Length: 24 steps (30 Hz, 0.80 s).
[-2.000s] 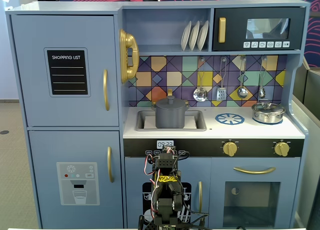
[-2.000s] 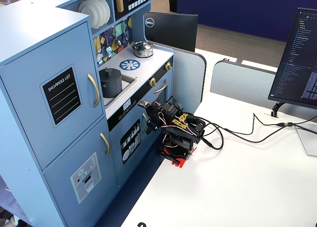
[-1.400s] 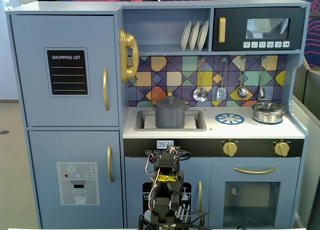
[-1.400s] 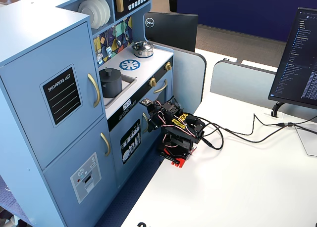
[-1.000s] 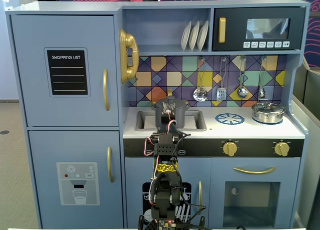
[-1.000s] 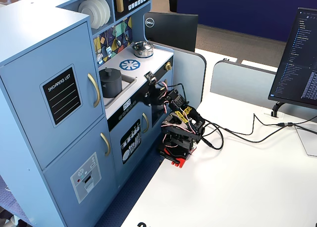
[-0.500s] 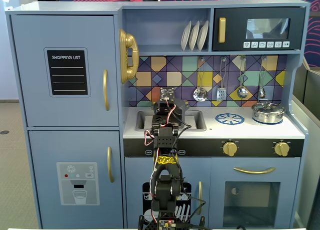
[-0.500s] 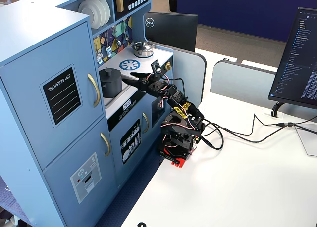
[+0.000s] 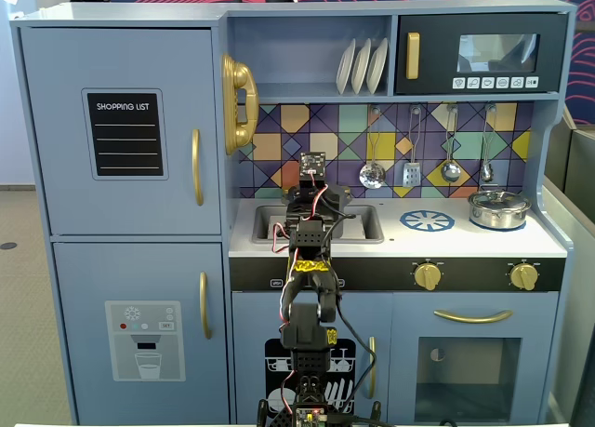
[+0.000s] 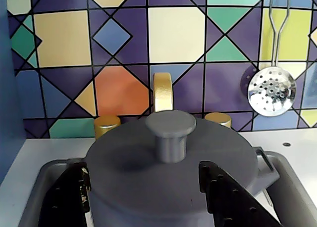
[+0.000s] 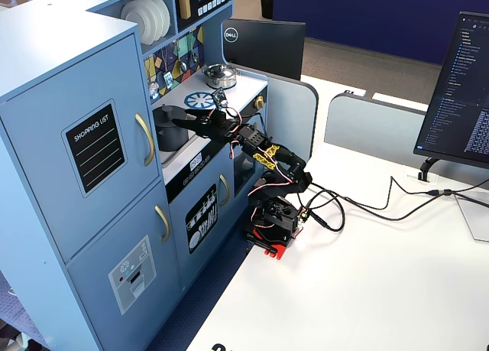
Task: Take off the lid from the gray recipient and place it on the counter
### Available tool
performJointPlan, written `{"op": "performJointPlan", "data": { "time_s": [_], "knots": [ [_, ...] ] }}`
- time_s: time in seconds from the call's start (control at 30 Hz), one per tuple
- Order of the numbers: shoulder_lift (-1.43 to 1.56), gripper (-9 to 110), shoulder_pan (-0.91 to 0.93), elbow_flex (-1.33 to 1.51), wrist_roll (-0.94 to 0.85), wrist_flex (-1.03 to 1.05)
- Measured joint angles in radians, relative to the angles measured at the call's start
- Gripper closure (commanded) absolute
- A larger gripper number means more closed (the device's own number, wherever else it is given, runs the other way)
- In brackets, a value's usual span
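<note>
The gray recipient point(image 11: 168, 131) stands in the sink recess of the white counter point(image 9: 483, 241). Its lid point(image 10: 148, 162), a flat dark gray disc with a central knob point(image 10: 171, 133), rests on top of it. In the wrist view my gripper point(image 10: 143, 170) is open, close above the lid's near edge. One black finger point(image 10: 69, 197) is at the lid's left side and the other at its right, both clear of the knob. In a fixed view my arm hides most of the pot, while in the other fixed view my gripper point(image 11: 181, 121) reaches over the sink.
A gold faucet point(image 10: 162, 91) and two gold taps stand just behind the pot. A shiny silver pot point(image 9: 497, 208) and a blue burner print point(image 9: 428, 220) lie on the counter to the right. Utensils point(image 9: 409, 171) hang on the tiled back wall.
My arm has unfolded from its low rest in front of the cabinet, risen and stretched over the counter. The gripper now hangs open at the gray pot's lid.
</note>
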Motion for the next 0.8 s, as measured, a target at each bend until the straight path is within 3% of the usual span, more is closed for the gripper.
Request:
{"op": "performJointPlan", "data": {
  "time_s": [0.8],
  "knots": [
    [-0.347,86,0.020,-0.141,-0.011,-0.160]
  ]
}}
